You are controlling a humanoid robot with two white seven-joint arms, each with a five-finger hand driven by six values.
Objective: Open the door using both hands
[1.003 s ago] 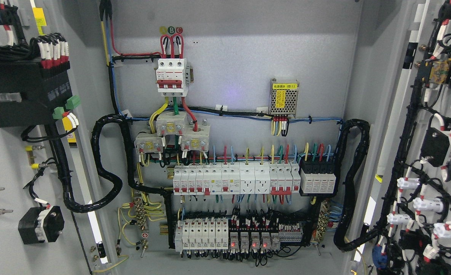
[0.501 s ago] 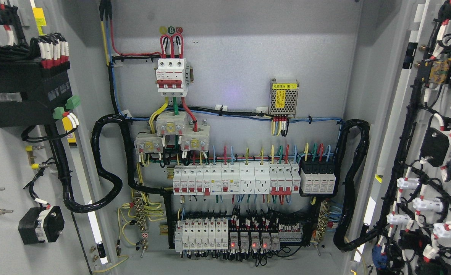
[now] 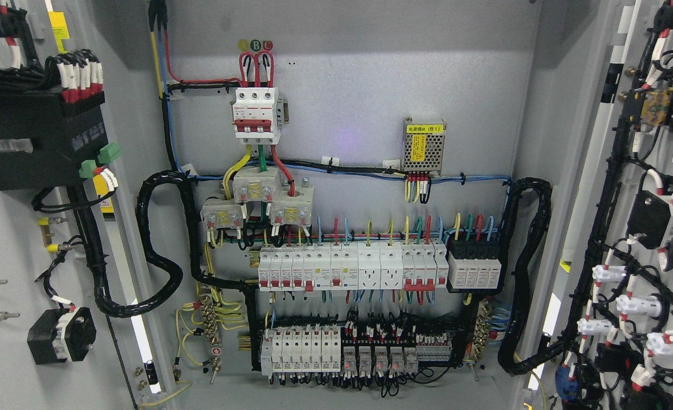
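- Both doors of this electrical cabinet are swung wide: the left door (image 3: pixel 11 341) fills the left edge of the head view and the right door (image 3: pixel 615 85) fills the right edge, each showing its inner face with wiring on it.
- Neither robot hand is anywhere in the shot. No arm coming in from the lower left or lower right, so I can't say whether the fingers are released, clenched or grasping anything.
- That also means I can't tell which hand sits nearer to which door. All I can say is the doors' long axes run vertical and both stand out to the sides, angled toward the camera.
- Between them you're looking straight at the back panel (image 3: pixel 359 74): a red-and-white main breaker (image 3: pixel 256 112) up top, a small mesh-covered power supply (image 3: pixel 424 144) to its right, a row of white breakers (image 3: pixel 352 267) lower down, then relays along the bottom.
- Fat black cable looms (image 3: pixel 156 250) loop from the panel out to each door.
- My read: the opening job looks basically done, nothing left to pull.
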